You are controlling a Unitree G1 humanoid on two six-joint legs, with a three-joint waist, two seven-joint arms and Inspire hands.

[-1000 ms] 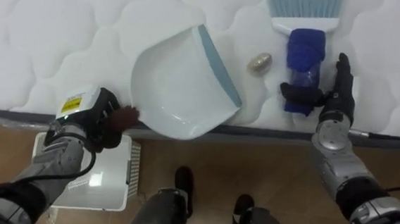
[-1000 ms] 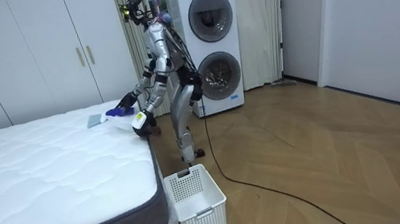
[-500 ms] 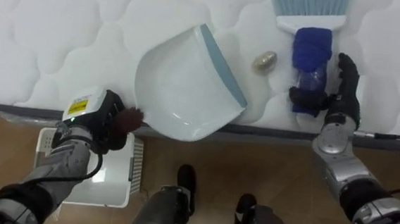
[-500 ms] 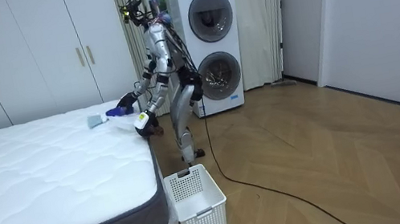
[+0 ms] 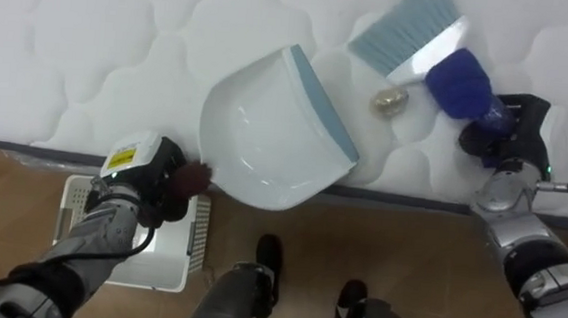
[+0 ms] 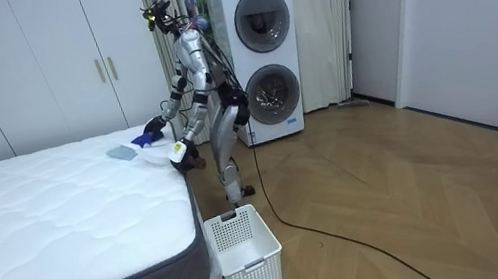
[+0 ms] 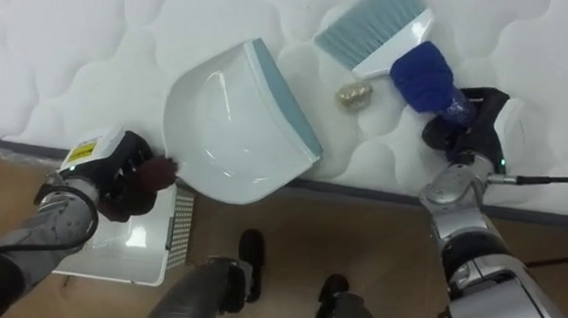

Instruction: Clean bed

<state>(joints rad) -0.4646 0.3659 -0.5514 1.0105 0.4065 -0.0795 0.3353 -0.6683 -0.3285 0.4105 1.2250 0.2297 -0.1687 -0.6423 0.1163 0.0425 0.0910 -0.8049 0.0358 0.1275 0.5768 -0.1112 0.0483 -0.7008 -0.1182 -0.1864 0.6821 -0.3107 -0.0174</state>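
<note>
A white dustpan (image 5: 271, 128) with a grey-blue lip lies on the white mattress (image 5: 91, 55) near its front edge, its mouth towards the right. My left hand (image 5: 158, 175) is shut on its dark handle just off the mattress edge. A small crumpled beige scrap (image 5: 388, 99) lies just right of the lip. My right hand (image 5: 506, 134) is curled round the blue handle of a hand brush (image 5: 465, 83). The brush is tilted, and its pale blue bristles (image 5: 403, 27) point up and left, just beyond the scrap.
A white slatted basket (image 5: 128, 243) stands on the wooden floor below my left hand, against the bed. In the room view I stand bent over the bed's edge (image 6: 181, 186), with stacked washing machines (image 6: 261, 56) behind me and wardrobes (image 6: 34, 64) on the room view's left.
My right hand went from open beside the brush handle to curled round it. The brush has tilted, its bristles swinging left towards the scrap. The left hand keeps its hold on the dustpan.
</note>
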